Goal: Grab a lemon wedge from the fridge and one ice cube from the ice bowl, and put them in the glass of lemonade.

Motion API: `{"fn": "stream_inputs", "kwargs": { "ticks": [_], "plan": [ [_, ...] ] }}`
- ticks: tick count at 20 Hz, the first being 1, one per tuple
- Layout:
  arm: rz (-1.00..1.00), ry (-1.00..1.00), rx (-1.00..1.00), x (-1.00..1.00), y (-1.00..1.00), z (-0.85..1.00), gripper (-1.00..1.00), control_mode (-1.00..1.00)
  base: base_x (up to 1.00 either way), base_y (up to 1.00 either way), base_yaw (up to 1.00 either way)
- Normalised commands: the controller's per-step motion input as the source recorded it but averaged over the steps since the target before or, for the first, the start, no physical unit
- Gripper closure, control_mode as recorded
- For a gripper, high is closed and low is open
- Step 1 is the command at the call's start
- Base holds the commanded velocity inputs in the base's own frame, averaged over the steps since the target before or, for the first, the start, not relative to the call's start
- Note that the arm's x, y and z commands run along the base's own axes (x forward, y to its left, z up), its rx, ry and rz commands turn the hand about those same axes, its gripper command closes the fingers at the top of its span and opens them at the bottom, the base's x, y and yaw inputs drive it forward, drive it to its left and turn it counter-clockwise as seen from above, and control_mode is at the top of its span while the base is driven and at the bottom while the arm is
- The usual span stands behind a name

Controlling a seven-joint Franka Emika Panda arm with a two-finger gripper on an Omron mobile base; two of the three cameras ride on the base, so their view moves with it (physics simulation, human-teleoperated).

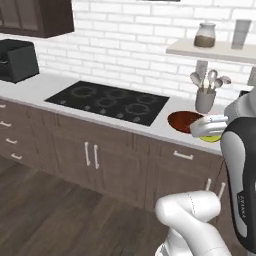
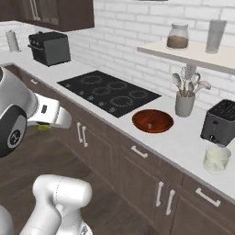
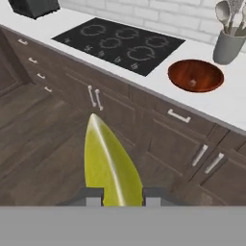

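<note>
Wedge [image 3: 109, 163] sat nearest the hand camera, pinched between the two tips of the tool [image 3: 120, 196], which was clamped on it with its pointed end sticking out toward 12 o'clock. Beyond it, at about 1 o'clock in that view, the bowl [image 3: 195, 75] rested on the table [image 3: 226, 103] beside the hob [image 3: 120, 43], with a pale speck inside that was probably the cube [image 3: 192, 82]. In the right base view the glass [image 2: 216, 159] stood on the table at 4 o'clock from the bowl, just in front of the toaster [image 2: 221, 121]. Judged risks: the thin slice could slip from so narrow a grip during the swing, or miss the small rim.
</note>
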Motion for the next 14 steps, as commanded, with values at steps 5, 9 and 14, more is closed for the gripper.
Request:
{"fn": "stream_inputs", "kwargs": {
  "ticks": [5, 9, 14],
  "plan": [
    [0.0, 0.0, 0.0, 0.0, 0.0, 0.0, 1.0, 1.0, 0.19, -0.25, -0.5],
    [0.0, 0.0, 0.0, 0.0, 0.0, 0.0, 1.0, 1.0, 0.22, -0.25, -0.52],
    [0.0, 0.0, 0.0, 0.0, 0.0, 0.0, 1.0, 1.0, 0.27, -0.27, -0.55]
  ]
}}
